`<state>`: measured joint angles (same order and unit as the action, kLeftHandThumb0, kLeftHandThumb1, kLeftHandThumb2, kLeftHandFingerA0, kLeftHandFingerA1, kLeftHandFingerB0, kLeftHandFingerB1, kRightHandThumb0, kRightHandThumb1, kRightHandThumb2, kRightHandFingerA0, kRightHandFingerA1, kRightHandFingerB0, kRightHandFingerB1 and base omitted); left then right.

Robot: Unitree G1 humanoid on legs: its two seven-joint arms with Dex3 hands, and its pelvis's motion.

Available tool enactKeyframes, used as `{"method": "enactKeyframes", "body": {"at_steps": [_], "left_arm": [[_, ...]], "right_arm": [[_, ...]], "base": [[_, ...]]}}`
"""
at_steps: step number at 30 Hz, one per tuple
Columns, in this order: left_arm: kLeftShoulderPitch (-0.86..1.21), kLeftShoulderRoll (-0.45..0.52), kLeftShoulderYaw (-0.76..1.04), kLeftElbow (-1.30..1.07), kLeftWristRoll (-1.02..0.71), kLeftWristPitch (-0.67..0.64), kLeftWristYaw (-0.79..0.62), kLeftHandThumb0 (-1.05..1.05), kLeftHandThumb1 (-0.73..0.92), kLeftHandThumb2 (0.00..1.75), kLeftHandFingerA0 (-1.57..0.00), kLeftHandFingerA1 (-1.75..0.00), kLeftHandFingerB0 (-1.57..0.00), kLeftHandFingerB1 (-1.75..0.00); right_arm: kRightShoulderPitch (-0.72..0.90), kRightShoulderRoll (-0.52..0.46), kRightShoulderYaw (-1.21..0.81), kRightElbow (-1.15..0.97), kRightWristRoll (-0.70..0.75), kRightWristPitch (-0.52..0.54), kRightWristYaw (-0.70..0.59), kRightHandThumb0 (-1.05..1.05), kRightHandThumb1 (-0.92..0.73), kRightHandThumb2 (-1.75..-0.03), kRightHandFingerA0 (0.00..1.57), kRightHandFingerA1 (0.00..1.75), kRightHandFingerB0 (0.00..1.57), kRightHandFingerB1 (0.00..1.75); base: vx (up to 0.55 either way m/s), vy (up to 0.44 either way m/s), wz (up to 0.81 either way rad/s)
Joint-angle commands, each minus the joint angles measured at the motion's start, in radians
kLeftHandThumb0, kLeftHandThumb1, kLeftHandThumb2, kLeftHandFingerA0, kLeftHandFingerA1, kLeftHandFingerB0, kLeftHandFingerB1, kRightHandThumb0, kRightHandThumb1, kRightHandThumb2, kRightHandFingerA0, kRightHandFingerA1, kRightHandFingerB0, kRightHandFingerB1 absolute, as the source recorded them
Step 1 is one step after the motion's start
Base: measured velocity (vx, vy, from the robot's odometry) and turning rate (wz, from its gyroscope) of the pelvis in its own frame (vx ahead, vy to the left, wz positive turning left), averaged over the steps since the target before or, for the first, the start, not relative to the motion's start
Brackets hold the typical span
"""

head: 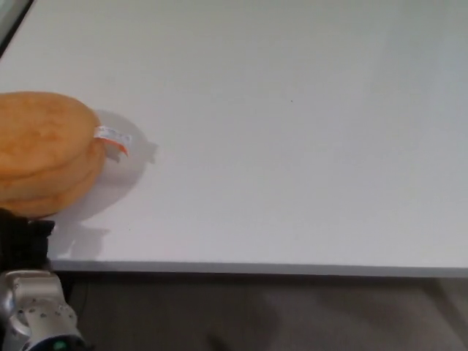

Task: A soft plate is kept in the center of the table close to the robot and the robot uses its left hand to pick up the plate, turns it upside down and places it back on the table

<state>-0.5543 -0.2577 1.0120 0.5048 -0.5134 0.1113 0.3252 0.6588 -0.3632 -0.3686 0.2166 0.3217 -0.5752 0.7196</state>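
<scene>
The soft orange plate (44,150) lies at the table's left side, near the front edge, with its rounded underside facing up. A small white and orange tag (112,139) sticks out from its right rim. My left hand (22,241) shows as a black shape just below the plate's near edge, with the silver wrist (33,307) under it in the bottom left corner. The plate hides where the hand meets it, so I cannot see whether the hand still holds it. My right hand does not show.
The white table (292,146) stretches to the right and back. Its front edge (256,268) runs across the bottom of the picture, with dark floor below. A dark strip marks the table's far left corner (11,18).
</scene>
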Motion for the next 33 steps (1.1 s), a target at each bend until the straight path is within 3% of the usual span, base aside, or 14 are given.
{"method": "enactKeyframes", "body": {"at_steps": [1, 4, 5, 6, 8, 12, 20, 21, 22, 23, 24, 29, 30, 33], "left_arm": [[0.055, -0.007, -0.056, 0.006, -0.12, 0.442, 0.223, -0.17, 0.65, 0.63, -1.07, -1.75, -0.19, -0.4], [0.123, 0.006, -0.154, -0.018, -0.062, 0.552, 0.124, -0.18, 0.65, 0.6, -1.07, -1.75, -0.18, -0.4], [0.14, 0.018, -0.198, -0.016, -0.031, 0.6, 0.105, -0.24, 0.65, 0.59, -1.07, -1.75, -0.5, -0.63], [0.153, 0.019, -0.223, -0.023, -0.017, 0.622, 0.092, -0.21, 0.64, 0.58, -1.06, -1.75, -0.45, -0.58], [0.169, 0.013, -0.245, -0.042, -0.024, 0.634, 0.08, -0.21, 0.65, 0.58, -1.06, -1.75, -0.44, -0.56], [0.188, 0.023, -0.321, -0.063, -0.034, 0.696, 0.031, -0.24, 0.61, 0.64, -1.04, -1.75, -0.63, -0.72], [0.209, 0.036, -0.45, -0.132, -0.061, 0.808, -0.02, -0.24, 0.63, 0.58, -1.0, -1.75, -0.74, -0.86], [0.212, 0.056, -0.497, -0.137, -0.064, 0.841, -0.072, -0.28, 0.66, 0.59, -1.01, -1.75, -0.78, -1.07], [0.212, 0.062, -0.521, -0.141, -0.069, 0.855, -0.093, -0.26, 0.65, 0.59, -1.0, -1.75, -0.79, -1.01], [0.212, 0.06, -0.525, -0.144, -0.073, 0.856, -0.091, -0.26, 0.65, 0.59, -1.0, -1.75, -0.79, -1.01], [0.208, 0.052, -0.543, -0.156, -0.085, 0.874, -0.095, -0.25, 0.64, 0.59, -1.0, -1.75, -0.77, -0.91], [0.206, 0.059, -0.677, -0.193, -0.09, 0.918, -0.16, -0.28, 0.6, 0.58, -1.0, -1.75, -0.73, -1.2], [0.204, 0.053, -0.697, -0.201, -0.091, 0.928, -0.156, -0.27, 0.6, 0.58, -1.0, -1.75, -0.72, -1.35], [0.208, 0.042, -0.722, -0.218, -0.103, 0.942, -0.14, -0.28, 0.61, 0.59, -1.0, -1.75, -0.7, -1.4]], "right_arm": [[0.012, -0.016, -0.022, -0.03, 0.019, 0.052, -0.027, -0.73, -0.88, -0.67, 0.34, 0.56, 0.12, 0.32], [-0.005, -0.018, -0.023, 0.014, 0.008, 0.027, -0.023, -0.73, -0.88, -0.68, 0.33, 0.53, 0.11, 0.28], [0.005, -0.018, -0.021, -0.005, 0.022, 0.05, -0.018, -0.73, -0.87, -0.68, 0.32, 0.54, 0.11, 0.3], [0.007, -0.017, -0.02, -0.008, 0.023, 0.053, -0.018, -0.74, -0.7, -1.05, 0.27, 0.59, 0.04, 0.39], [0.003, -0.016, -0.021, 0.002, 0.016, 0.041, -0.021, -0.75, -0.71, -1.05, 0.27, 0.58, 0.05, 0.38], [0.023, -0.018, -0.021, -0.041, 0.007, 0.06, -0.034, -0.77, -0.72, -1.06, 0.28, 0.59, 0.05, 0.35], [0.004, -0.02, -0.02, -0.003, 0.01, 0.037, -0.019, -0.75, -0.72, -1.05, 0.29, 0.59, 0.05, 0.34], [0.009, -0.016, -0.02, -0.009, 0.013, 0.04, -0.021, -0.74, -0.7, -1.05, 0.28, 0.6, 0.04, 0.37], [0.014, -0.013, -0.02, -0.017, 0.017, 0.046, -0.022, -0.75, -0.87, -0.67, 0.34, 0.55, 0.11, 0.29], [0.017, -0.013, -0.019, -0.024, 0.02, 0.053, -0.022, -0.75, -0.87, -0.67, 0.34, 0.55, 0.11, 0.29], [0.021, -0.014, -0.019, -0.033, 0.024, 0.062, -0.022, -0.75, -0.7, -1.05, 0.28, 0.6, 0.04, 0.36], [0.016, -0.013, -0.019, -0.026, 0.032, 0.06, -0.016, -0.74, -0.7, -1.04, 0.28, 0.6, 0.04, 0.36], [0.019, -0.014, -0.019, -0.033, 0.028, 0.065, -0.02, -0.73, -0.87, -0.67, 0.33, 0.56, 0.1, 0.29], [0.021, -0.014, -0.018, -0.038, 0.021, 0.061, -0.023, -0.73, -0.87, -0.67, 0.34, 0.56, 0.1, 0.29]], "base": [[0.0, 0.0, 0.0], [0.0, 0.0, 0.0], [0.0, 0.0, 0.0], [0.0, 0.0, 0.0], [0.0, 0.0, 0.0], [0.0, 0.0, 0.0], [0.0, 0.0, 0.0], [0.0, 0.0, 0.0], [0.0, 0.0, 0.0], [0.0, 0.0, 0.0], [0.0, 0.0, 0.0], [0.0, 0.0, 0.0], [0.0, 0.0, 0.0], [0.0, 0.0, 0.0]]}}
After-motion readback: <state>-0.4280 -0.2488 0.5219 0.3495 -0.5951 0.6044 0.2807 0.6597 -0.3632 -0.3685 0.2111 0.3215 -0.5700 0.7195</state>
